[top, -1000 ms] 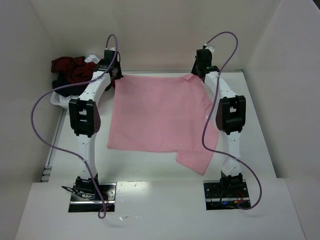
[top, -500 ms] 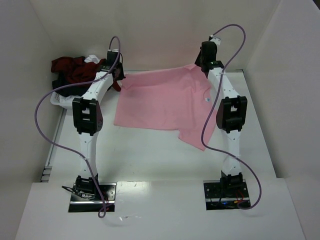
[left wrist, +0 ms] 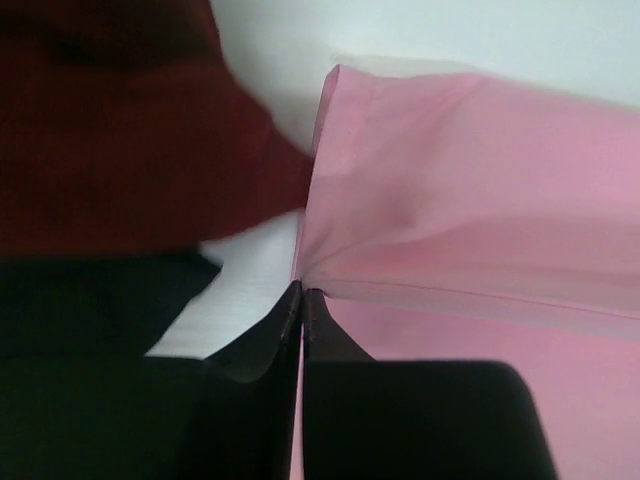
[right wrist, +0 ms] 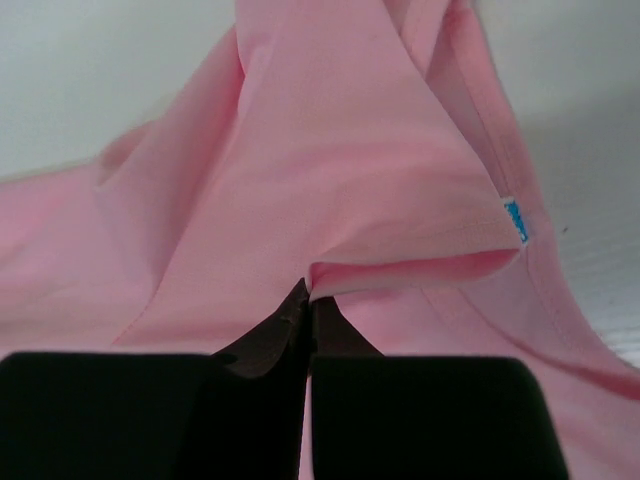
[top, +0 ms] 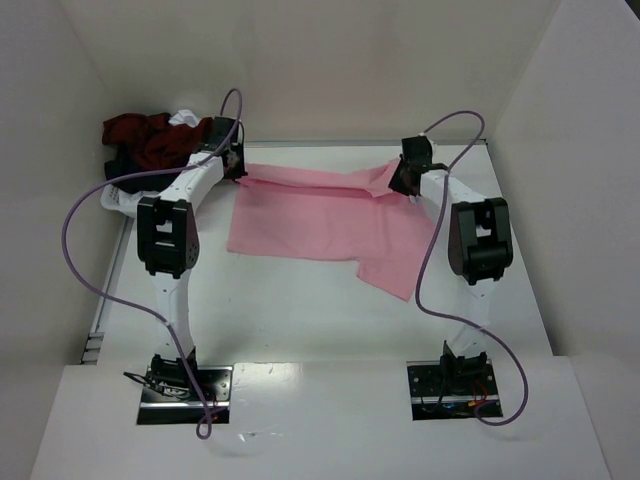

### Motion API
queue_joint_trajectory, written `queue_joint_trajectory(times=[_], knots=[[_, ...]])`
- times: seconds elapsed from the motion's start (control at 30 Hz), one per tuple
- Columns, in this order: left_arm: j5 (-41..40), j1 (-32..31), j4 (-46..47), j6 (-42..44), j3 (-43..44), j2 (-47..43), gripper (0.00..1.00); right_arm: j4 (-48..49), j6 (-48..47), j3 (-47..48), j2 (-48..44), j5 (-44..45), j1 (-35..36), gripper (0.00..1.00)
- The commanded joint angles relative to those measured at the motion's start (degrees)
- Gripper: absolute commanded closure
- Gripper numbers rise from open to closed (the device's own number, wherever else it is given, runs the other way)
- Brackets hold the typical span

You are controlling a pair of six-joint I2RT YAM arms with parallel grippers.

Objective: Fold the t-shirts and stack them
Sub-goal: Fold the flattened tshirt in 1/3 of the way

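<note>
The white surface (top: 300, 320) carries the pink t-shirt (top: 320, 215) across its far half, mostly spread flat. Its far edge is raised and seems to be doubling over toward me, because I pinch a far corner in each arm to lay a fold. The dark red t-shirts (top: 145, 135) lie heaped at far left. My left jaws and right jaws are both clenched on pink cloth.

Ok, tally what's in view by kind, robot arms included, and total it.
1 light pink cloth t-shirt
1 heap of crumpled dark red, black and white clothes
1 white plastic basket
2 white robot arms: left arm, right arm
Total: 5
</note>
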Motion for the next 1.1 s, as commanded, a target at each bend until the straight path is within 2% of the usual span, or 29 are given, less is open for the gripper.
queue_joint_trajectory(times=[0.0, 0.13, 0.4, 0.43, 0.47, 0.53, 0.57, 0.63, 0.67, 0.7, 0.77, 0.87, 0.93, 0.97, 1.07], knots=[[-1.1, 0.3, 2.1, 4.1, -5.9, -7.9, 1.00, 6.3, 3.7, -5.7, -9.8, -1.4, -0.3, 0.99], [-0.6, 0.3, 2.6, 6.1, -11.9, -10.6, 1.00, 6.9, 4.8, -11.5, -13.4, -2.0, -0.3, 0.99], [-1.7, 0.3, 2.1, 6.7, -15.0, -11.1, 1.00, 5.9, 5.9, -17.8, -16.1, -7.0, -0.3, 0.99], [-1.7, 0.3, 2.1, 6.7, -15.0, -11.1, 0.99, 5.2, 5.9, -17.9, -16.7, -7.9, -0.3, 0.94], [-1.7, 0.3, 1.4, 6.7, -15.0, -10.5, 0.90, 4.6, 5.3, -17.9, -16.7, -8.6, -0.3, 0.84], [-1.2, 0.3, 0.7, 6.7, -14.5, -10.5, 0.47, 3.4, 4.6, -18.4, -17.5, -8.6, -0.3, 0.43], [-0.6, 0.3, 0.7, 6.7, -14.0, -11.0, 0.39, 3.4, 4.1, -18.4, -17.5, -7.7, -0.3, 0.35], [1.8, 0.3, 0.7, 6.2, -13.0, -11.6, 0.27, 2.9, 3.4, -18.4, -19.1, -5.2, -0.3, 0.32], [3.0, 0.3, 0.7, 6.2, -11.8, -11.6, 0.21, 2.9, 3.4, -18.4, -20.3, -4.3, -0.3, 0.21], [4.8, 0.3, 0.1, 6.2, -10.9, -12.1, 0.17, 2.9, 2.9, -16.8, -20.8, -3.4, -0.3, 0.17], [6.8, 0.3, 0.1, 5.4, -9.3, -12.1, 0.12, 3.9, 2.0, -15.5, -21.3, -1.4, -0.3, 0.14], [8.9, 0.3, 1.6, 4.3, -8.2, -12.1, 0.12, 5.2, -0.6, -12.8, -20.0, 0.7, -0.3, 0.14], [9.4, 0.3, 2.2, 3.8, -5.8, -10.5, 0.12, 5.7, -2.1, -8.6, -16.2, 1.3, -1.0, 0.22], [9.4, 0.3, 2.8, 2.9, -5.0, -9.1, 0.16, 5.7, -2.1, -6.9, -14.7, 1.3, -1.5, 0.24], [12.0, 0.3, 5.6, 1.1, -3.7, -6.6, 0.19, 5.1, -3.5, -0.6, -8.4, 0.7, -2.1, 0.26]])
